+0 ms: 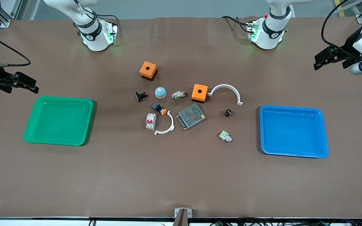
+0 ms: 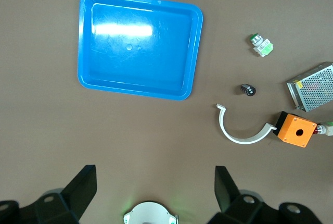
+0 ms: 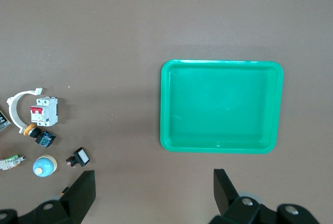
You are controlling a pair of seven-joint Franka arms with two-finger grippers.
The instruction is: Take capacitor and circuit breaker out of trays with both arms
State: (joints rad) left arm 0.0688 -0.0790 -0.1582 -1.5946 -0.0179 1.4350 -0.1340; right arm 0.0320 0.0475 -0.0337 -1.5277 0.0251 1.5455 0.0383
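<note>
The capacitor [image 1: 228, 112], a stubby black cylinder, stands on the table between the white arc and the blue tray [image 1: 294, 131]; it also shows in the left wrist view [image 2: 248, 89]. The breaker [image 1: 150, 121], white-grey with a red lever, lies at the right arm's side of the parts cluster, and shows in the right wrist view [image 3: 43, 112]. My left gripper [image 1: 328, 58] is open and empty, high over the table's left arm end [image 2: 155, 187]. My right gripper [image 1: 27, 84] is open and empty, high over the right arm's end, above the green tray [image 1: 58, 119] [image 3: 154, 190].
Mid-table lie two orange boxes [image 1: 148, 70] [image 1: 199, 93], a mesh-covered box [image 1: 191, 116], two white arcs [image 1: 228, 89] [image 1: 168, 125], a blue dome button [image 1: 160, 92], a black-and-red clip [image 1: 141, 96], an orange-capped button [image 1: 159, 108] and two white-and-green connectors [image 1: 225, 136] [image 1: 179, 94].
</note>
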